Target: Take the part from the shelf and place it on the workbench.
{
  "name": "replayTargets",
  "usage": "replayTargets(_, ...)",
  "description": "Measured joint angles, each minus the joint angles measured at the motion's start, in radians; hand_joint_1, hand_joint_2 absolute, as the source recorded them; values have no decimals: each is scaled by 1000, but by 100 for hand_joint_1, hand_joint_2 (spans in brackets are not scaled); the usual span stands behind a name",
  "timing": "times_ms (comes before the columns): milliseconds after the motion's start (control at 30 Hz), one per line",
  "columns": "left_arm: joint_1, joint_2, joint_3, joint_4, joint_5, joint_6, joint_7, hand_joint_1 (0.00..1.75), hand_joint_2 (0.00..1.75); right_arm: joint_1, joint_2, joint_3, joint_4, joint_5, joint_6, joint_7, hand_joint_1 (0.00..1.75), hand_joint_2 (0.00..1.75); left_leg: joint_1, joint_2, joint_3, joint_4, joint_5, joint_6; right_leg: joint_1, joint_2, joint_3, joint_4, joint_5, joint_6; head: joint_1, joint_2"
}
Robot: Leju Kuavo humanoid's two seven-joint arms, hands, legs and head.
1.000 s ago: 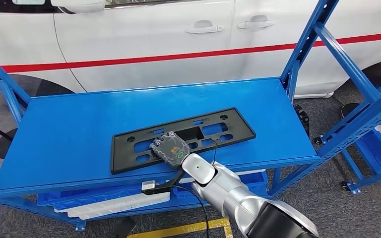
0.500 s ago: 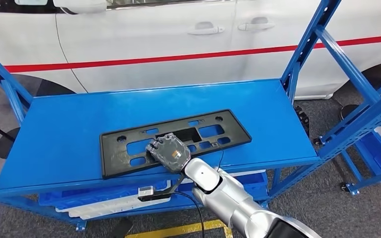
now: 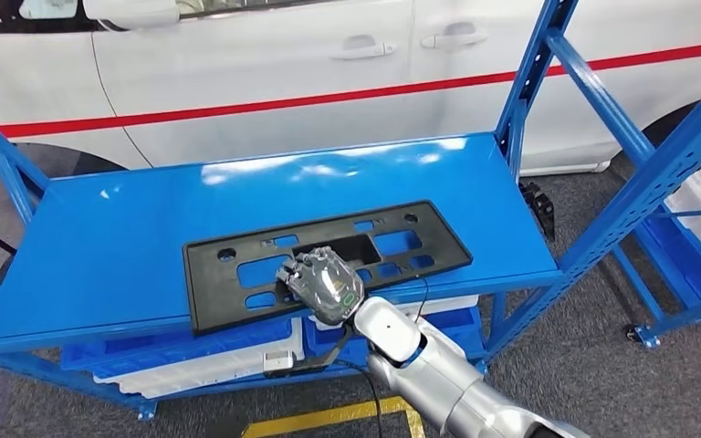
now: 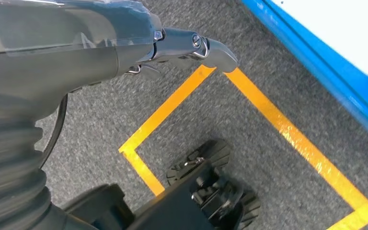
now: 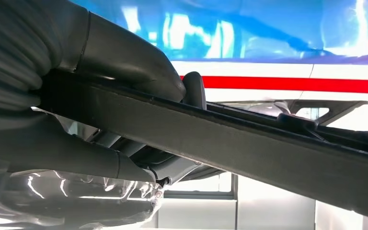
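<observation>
A long black plastic part is held up above the blue shelf, its long axis running left to right, the right end angled slightly toward the white car. The right hand grips its near long edge around the middle, thumb under, fingers on top. The left hand hangs above the floor, holding nothing; I cannot tell whether its fingers are apart or together.

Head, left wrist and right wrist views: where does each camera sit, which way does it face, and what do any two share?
Head view: high on the body, looking forward and down at the blue shelf; right robot hand on the black part.
Left wrist view: behind the left robot hand, facing grey floor with yellow tape.
Right wrist view: close behind the right robot hand, which grips the part's edge; white car beyond.
Shared: head and right wrist views both show hand, part and car.
</observation>
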Motion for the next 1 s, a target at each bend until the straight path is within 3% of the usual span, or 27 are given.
replayTargets(67, 1, 0, 1, 0, -2, 0, -2, 0, 175, 10, -6, 0, -11, 0, 2, 0, 175, 175, 0, 0, -31, 128, -86, -2, 5, -2, -19, 0, 15, -6, 0, 0)
replayTargets(100, 1, 0, 2, 0, -2, 0, -2, 0, 175, 14, -9, 0, -14, 0, 3, 0, 175, 175, 0, 0, -36, 173, -106, -2, 7, -3, -28, 1, 22, -7, 0, 0)
replayTargets(133, 2, 0, 3, 0, -2, 0, -2, 0, 175, 18, -11, 0, -18, 0, 3, 0, 175, 175, -1, 0, -25, 187, -105, -1, 10, -4, -38, 1, 30, -7, 0, 0)
replayTargets(167, 2, 0, 4, 0, -2, 0, -3, 0, 175, 21, -13, 0, -22, 0, 3, 0, 175, 175, -1, 0, 3, 163, -87, 3, 12, -4, -47, 1, 37, -6, 0, 0)
replayTargets(200, 2, 0, 5, -1, -2, 0, -4, 0, 175, 23, -15, 0, -26, 0, 3, 1, 175, 175, -3, 0, 48, 106, -62, 8, 13, -3, -55, 2, 45, -5, 0, 0)
replayTargets(267, 0, 1, 7, -5, -3, 0, -7, 0, 175, 24, -18, 0, -37, -2, 4, 3, 175, 175, -9, 0, 145, -38, -37, 21, 14, -3, -65, 2, 60, 1, 0, 0)
replayTargets(333, -2, 2, 7, -8, -5, 0, -9, 0, 175, 25, -19, 0, -45, -5, 5, 5, 175, 175, -18, -1, 185, -111, -39, 29, 12, -4, -69, -2, 76, 13, 0, 0)
replayTargets(400, -1, 2, 8, -9, -6, 0, -9, 0, 175, 28, -21, 0, -49, -9, 7, 6, 175, 175, -20, -1, 178, -121, -23, 37, 10, -4, -71, -10, 91, 27, 0, 0)
replayTargets(433, -1, 1, 8, -9, -6, 0, -10, 0, 175, 30, -22, 0, -50, -10, 7, 6, 175, 175, -18, 0, 173, -126, -10, 43, 10, -4, -75, -7, 83, 33, 0, 0)
replayTargets(467, -1, 1, 8, -9, -7, 0, -10, 0, 175, 32, -23, 0, -51, -11, 7, 6, 175, 175, -16, 2, 164, -131, 4, 51, 10, -4, -83, 10, 57, 37, 0, 0)
replayTargets(500, -1, 0, 8, -9, -9, -1, -10, 0, 175, 33, -25, 0, -51, -12, 7, 6, 175, 175, -14, 4, 153, -135, 18, 57, 11, -4, -96, 48, 12, 40, 0, 0)
replayTargets(567, -1, -2, 9, -10, -12, -1, -10, 0, 175, 36, -27, 0, -51, -13, 7, 6, 175, 175, -17, 7, 124, -133, 39, 64, 10, -3, -123, 164, -88, 45, 0, 0)
replayTargets(600, -1, -2, 9, -10, -13, -1, -9, 0, 175, 39, -28, 0, -51, -14, 7, 6, 175, 175, -18, 7, 109, -130, 49, 64, 10, -4, -130, 219, -111, 48, 0, 0)
replayTargets(633, -1, -2, 10, -10, -14, -1, -9, 0, 175, 41, -30, 0, -51, -14, 6, 6, 175, 175, -19, 7, 93, -127, 57, 64, 9, -4, -127, 252, -109, 50, 0, 0)
replayTargets(667, -1, -2, 11, -10, -14, -1, -9, 0, 175, 43, -31, 0, -51, -15, 5, 6, 175, 175, -19, 8, 78, -122, 65, 62, 9, -4, -110, 257, -88, 51, 0, 0)
replayTargets(700, -1, -2, 12, -10, -14, -1, -8, 0, 175, 44, -32, 0, -51, -15, 4, 6, 175, 175, -19, 8, 63, -115, 71, 60, 9, -4, -78, 228, -58, 50, 0, 0)
replayTargets(767, -1, -2, 14, -10, -14, -1, -8, 0, 175, 43, -31, 0, -51, -16, 0, 3, 175, 175, -20, 8, 39, -99, 79, 54, 10, -4, 12, 108, -36, 43, 0, 0)
replayTargets(833, -2, -3, 14, -11, -14, 0, -8, 0, 175, 41, -31, 0, -51, -19, -3, 0, 175, 175, -22, 8, 25, -91, 90, 43, 15, -3, 72, 11, -56, 33, 0, 0)
replayTargets(933, 0, -3, 16, -11, -16, 1, -8, 0, 175, 41, -30, 0, -50, -32, -7, -2, 175, 175, -22, 6, 12, -89, 100, 26, 15, -6, 68, -19, -48, 14, 0, 0)
replayTargets(1000, 3, -3, 18, -11, -18, 0, -8, 0, 175, 42, -28, 0, -48, -48, -8, -7, 175, 175, -20, 5, -10, -41, 44, 14, 10, -10, 51, -27, -26, -1, 0, 0)
